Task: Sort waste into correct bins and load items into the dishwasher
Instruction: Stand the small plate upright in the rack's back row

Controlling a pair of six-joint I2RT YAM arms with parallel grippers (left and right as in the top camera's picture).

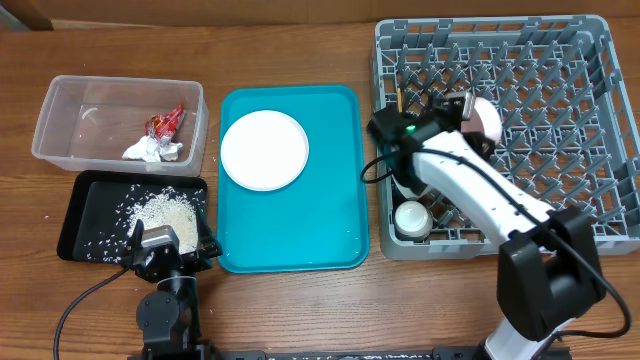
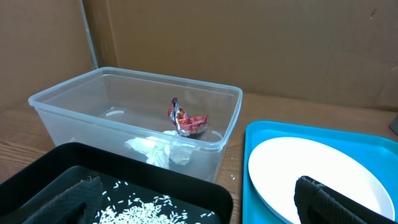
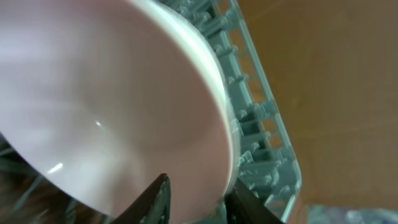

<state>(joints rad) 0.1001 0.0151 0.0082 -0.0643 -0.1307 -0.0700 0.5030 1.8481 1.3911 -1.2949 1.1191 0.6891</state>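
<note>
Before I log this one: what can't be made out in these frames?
Right wrist: pink dish overfills the frame; plate or bowl unclear, likewise whether the right gripper pinches its rim.
Overhead: the right arm hides cells of the dish rack beneath it.
Left wrist: the plate is cut off by the bottom edge.

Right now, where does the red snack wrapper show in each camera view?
Overhead: red snack wrapper at upper left, inside the clear tub, next to the white tissue.
Left wrist: mid-frame, inside the same tub.
Right wrist: not in it; only a pink dish and the grey rack.
Shared landmark: the clear tub, in overhead and left wrist views only.
</note>
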